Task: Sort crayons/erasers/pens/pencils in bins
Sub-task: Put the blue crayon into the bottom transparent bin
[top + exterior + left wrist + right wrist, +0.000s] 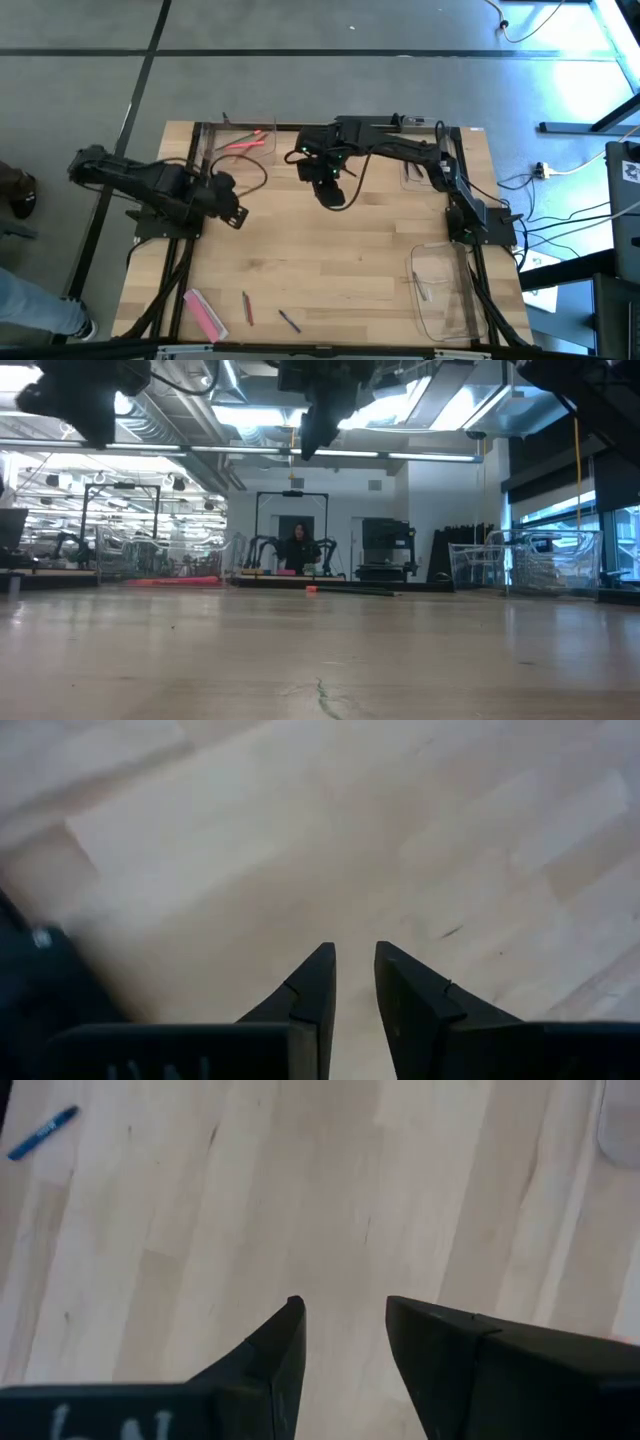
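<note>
Between picks: my right gripper point(334, 195) and left gripper point(236, 214) hover, jaws apart and empty; next I reach the blue pencil point(289, 320).

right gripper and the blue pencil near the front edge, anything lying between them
No. In the high view, only bare wood lies between the right gripper and the blue pencil.

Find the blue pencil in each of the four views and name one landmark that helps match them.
High view: the blue pencil lies near the table's front edge, right of the dark red pencil.
Low view: cannot be made out.
Left wrist view: not in it.
Right wrist view: blue pencil at the upper left corner, on bare wood.
Shared landmark: the light wooden table, seen in every view.
</note>
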Controlling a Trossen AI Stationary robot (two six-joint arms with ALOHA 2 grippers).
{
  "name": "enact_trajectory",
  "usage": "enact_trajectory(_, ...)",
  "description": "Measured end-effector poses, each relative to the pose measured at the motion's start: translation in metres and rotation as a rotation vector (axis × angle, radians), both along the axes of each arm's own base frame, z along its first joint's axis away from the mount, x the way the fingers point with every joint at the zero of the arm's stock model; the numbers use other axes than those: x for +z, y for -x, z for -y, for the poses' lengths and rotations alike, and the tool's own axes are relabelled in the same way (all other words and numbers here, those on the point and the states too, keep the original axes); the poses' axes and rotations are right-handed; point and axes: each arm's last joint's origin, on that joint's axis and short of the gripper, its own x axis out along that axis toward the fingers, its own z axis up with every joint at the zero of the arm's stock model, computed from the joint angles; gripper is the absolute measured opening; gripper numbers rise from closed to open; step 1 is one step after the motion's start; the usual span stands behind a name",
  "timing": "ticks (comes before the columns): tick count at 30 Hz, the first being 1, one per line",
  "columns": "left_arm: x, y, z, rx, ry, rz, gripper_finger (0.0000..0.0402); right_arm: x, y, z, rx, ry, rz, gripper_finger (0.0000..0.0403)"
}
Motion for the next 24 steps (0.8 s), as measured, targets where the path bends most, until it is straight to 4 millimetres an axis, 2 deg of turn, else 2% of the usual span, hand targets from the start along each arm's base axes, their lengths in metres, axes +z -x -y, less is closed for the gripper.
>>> enact_trajectory(5, -0.008, -0.004, 0.019, 0.097, 0.059, -0.034, 0.0068, 0.0, -0.003, -0.021, -0.045, -0.03, -0.014, 0.0142)
enact_trajectory(13, -0.016, -0.006, 0.044, 0.158, 0.101, -0.071, 0.0066, -0.001, -0.006, -0.078, -0.196, 0.085, -0.051, 0.0142)
enact_trajectory(24, -0.025, -0.004, 0.078, -0.065, -0.003, -0.043, 0.0069, 0.002, -0.004, -0.164, -0.381, -0.077, -0.016, 0.0142)
